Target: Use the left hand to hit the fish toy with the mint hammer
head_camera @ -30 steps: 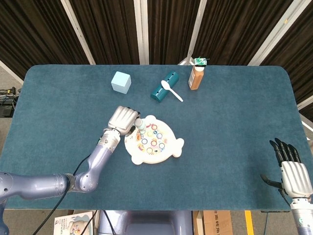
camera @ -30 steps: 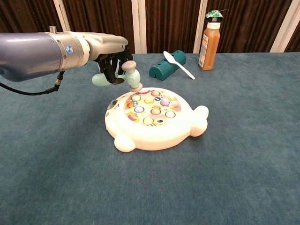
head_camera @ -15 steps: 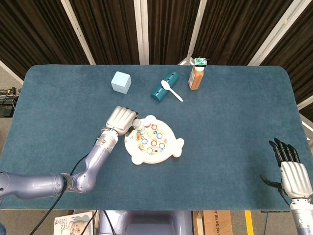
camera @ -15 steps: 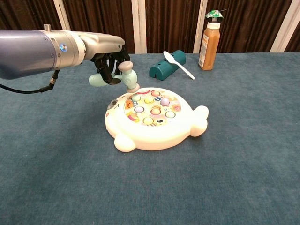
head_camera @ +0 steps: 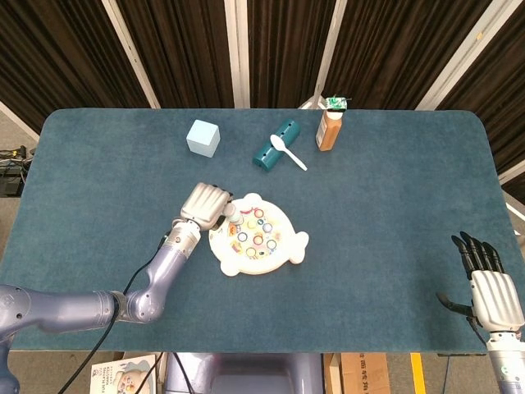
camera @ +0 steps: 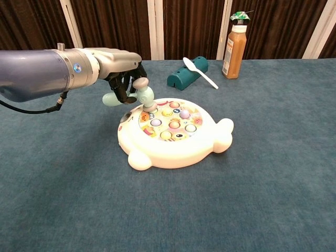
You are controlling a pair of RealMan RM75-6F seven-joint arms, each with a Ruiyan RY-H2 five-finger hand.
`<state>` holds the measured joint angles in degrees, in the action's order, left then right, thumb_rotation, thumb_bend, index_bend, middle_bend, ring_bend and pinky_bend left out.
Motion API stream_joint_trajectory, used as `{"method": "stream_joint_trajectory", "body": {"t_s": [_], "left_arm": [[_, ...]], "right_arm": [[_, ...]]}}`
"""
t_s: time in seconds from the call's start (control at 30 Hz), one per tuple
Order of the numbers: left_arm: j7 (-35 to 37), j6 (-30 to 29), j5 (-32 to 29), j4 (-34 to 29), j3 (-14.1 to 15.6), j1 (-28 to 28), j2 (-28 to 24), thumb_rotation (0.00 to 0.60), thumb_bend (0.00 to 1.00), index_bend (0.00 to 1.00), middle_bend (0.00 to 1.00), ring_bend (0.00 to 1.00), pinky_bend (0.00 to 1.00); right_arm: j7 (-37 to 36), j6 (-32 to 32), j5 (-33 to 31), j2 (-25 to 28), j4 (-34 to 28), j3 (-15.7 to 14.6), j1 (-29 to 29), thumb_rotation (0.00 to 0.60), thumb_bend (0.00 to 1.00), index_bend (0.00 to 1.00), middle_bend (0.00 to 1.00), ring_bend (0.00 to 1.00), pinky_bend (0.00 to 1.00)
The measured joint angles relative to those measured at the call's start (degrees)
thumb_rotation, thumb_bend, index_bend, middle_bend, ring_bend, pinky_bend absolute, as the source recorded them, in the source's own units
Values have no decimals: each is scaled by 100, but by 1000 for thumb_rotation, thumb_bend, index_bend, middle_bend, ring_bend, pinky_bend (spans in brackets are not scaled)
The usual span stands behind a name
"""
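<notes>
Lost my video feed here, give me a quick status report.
Left robot hand grips mint plastic hammer, head down on white fish-shaped toy. Right robot hand open, idle at table edge. Nothing in the way.

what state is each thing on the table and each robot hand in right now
left robot hand: gripping the hammer handle
hammer: held, head down on a peg at the fish toy's far-left edge
fish toy: flat on the table, pegs facing up
bottle: upright, cap on
spoon: resting across the teal holder
teal holder: lying on its side
cube: sitting on the table, untouched
right robot hand: holding nothing, fingers extended, at the table's near-right corner
</notes>
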<state>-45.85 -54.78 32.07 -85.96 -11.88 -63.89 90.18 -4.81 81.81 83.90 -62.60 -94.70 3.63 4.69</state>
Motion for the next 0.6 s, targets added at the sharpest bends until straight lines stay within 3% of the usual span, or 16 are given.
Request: {"method": "stream_joint_trajectory", "body": {"t_s": [0.6], "left_arm": [[-42,-104,-153,-220,-141,-279,-57,600,670,621,520,408,498]], "right_arm": [[-7,1,-2,6,-21,2,0,600,186,0,0,0,0]]}}
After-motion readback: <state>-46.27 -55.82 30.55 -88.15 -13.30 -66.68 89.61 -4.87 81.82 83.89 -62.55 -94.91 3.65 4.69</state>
